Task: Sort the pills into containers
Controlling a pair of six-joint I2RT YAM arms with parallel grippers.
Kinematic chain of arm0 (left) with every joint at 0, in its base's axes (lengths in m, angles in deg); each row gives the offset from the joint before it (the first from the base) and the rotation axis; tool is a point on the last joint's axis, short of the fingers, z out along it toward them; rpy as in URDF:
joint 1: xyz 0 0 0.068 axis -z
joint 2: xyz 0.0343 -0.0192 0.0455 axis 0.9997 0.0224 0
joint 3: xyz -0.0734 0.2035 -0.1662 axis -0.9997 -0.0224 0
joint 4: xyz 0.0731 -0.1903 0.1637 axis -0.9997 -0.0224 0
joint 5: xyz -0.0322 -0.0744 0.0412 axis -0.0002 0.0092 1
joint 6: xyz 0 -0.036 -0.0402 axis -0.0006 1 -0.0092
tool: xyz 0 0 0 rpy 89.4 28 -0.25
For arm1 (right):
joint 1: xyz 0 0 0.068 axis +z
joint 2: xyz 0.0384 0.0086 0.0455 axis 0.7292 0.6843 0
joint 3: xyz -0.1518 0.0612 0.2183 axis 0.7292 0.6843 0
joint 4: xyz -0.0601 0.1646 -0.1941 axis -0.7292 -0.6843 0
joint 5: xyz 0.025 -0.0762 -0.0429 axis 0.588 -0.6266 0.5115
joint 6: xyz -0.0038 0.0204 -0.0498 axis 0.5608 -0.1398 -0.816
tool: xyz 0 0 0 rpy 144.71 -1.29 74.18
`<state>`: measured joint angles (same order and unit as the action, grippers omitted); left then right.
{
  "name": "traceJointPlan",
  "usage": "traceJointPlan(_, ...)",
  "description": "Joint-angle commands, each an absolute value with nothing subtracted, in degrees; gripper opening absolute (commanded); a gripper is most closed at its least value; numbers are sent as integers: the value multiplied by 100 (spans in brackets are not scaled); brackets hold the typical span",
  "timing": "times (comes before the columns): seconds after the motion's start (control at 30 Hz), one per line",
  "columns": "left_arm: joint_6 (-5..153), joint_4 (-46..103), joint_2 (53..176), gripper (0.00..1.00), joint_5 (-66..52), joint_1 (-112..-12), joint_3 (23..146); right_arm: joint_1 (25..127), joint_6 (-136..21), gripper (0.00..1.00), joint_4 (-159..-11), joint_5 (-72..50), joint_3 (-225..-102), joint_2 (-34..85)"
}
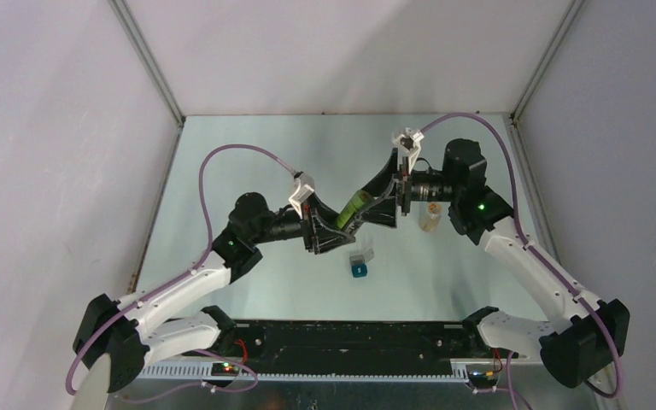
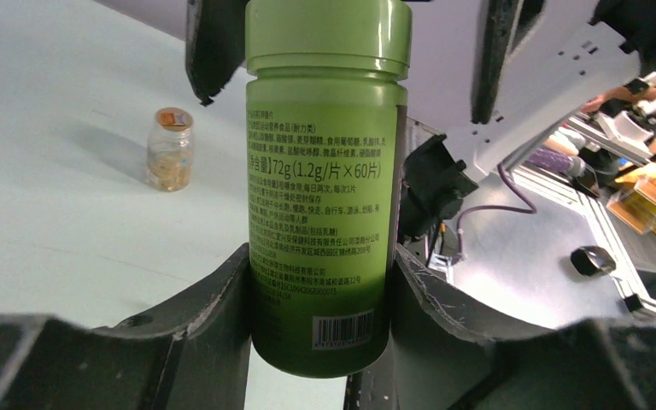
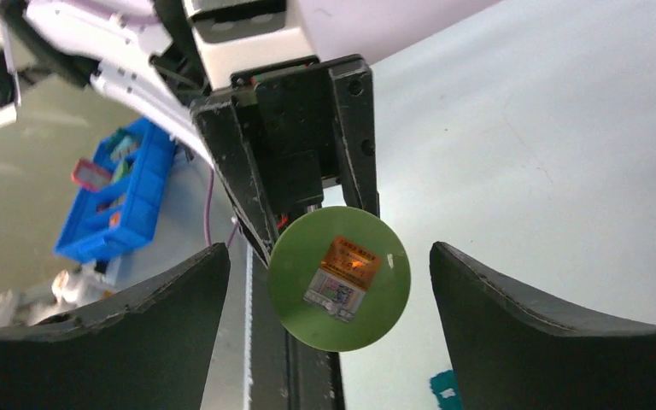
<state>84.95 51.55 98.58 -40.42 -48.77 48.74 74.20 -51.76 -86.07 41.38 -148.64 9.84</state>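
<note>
Above the desk (image 1: pixel 290 282): green bottle (image 2: pixel 325 188), tilted.
Left tool (image 2: pixel 320 273): clamped on its body.
Right tool (image 3: pixel 329 256): spread wide around its lid.
Orange-topped bottle (image 1: pixel 431 218): upright on desk.

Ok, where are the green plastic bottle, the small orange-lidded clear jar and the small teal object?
Green plastic bottle (image 2: pixel 320 196), left wrist view, printed label.
Small orange-lidded clear jar (image 2: pixel 169 164), left wrist view, clear body.
Small teal object (image 1: pixel 359 272), top view, upper face.

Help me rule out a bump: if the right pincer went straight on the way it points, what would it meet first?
The round lime-green lid of the green plastic bottle held by the left pincer: it faces the open right pincer head-on, though depth is unclear.
</note>
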Motion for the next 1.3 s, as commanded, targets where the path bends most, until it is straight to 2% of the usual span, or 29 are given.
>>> traceJointPlan(0.0,8236,5113,9696,0,-3607,-4882,4942,7584,-3859,91,-8269,2604,-14778,682)
traceJointPlan(0.17,8138,4927,9724,0,-3493,-4893,4969,7733,-2936,89,-8255,1976,-14762,653)
traceJointPlan(0.23,8141,4895,9730,0,-3454,-4885,4973,7740,-2843,85,-8268,1896,-14784,659)
traceJointPlan(0.33,8140,4885,9729,0,-3413,-4886,4965,7738,-2928,72,-8621,1984,-14921,751)
traceJointPlan(0.4,8141,4872,9721,0,-3391,-4893,4971,7745,-3052,70,-8850,1991,-15015,826)
traceJointPlan(0.43,8133,4861,9716,0,-3386,-4884,4966,7743,-3106,71,-9004,1972,-15057,869)
traceJointPlan(0.5,8131,4847,9699,0,-3357,-4884,4961,7745,-3274,80,-9234,1874,-15137,891)
traceJointPlan(0.67,8128,4855,9684,0,-3288,-4883,4949,7754,-3455,84,-9487,1678,-15199,878)
traceJointPlan(0.73,8132,4863,9692,0,-3279,-4890,4955,7748,-3466,80,-9526,1712,-15205,895)
traceJointPlan(0.8,8145,4866,9702,0,-3273,-4888,4963,7743,-3485,69,-9528,1845,-15211,929)
traceJointPlan(0.83,8149,4867,9704,0,-3266,-4893,4960,7737,-3527,57,-9512,1997,-15216,933)
traceJointPlan(0.9,8155,4869,9694,0,-3267,-4886,4952,7686,-3564,44,-9438,2324,-15212,938)
traceJointPlan(0.97,8159,4873,9662,0,-3272,-4892,4937,7620,-3655,36,-9387,2593,-15219,892)
traceJointPlan(1.07,8154,4893,9596,0,-3366,-4888,4867,7458,-3921,28,-9249,3235,-15204,800)
traceJointPlan(1.27,7945,4703,9474,0,-4061,-4892,4914,6993,-4347,21,-8100,4531,-15122,568)
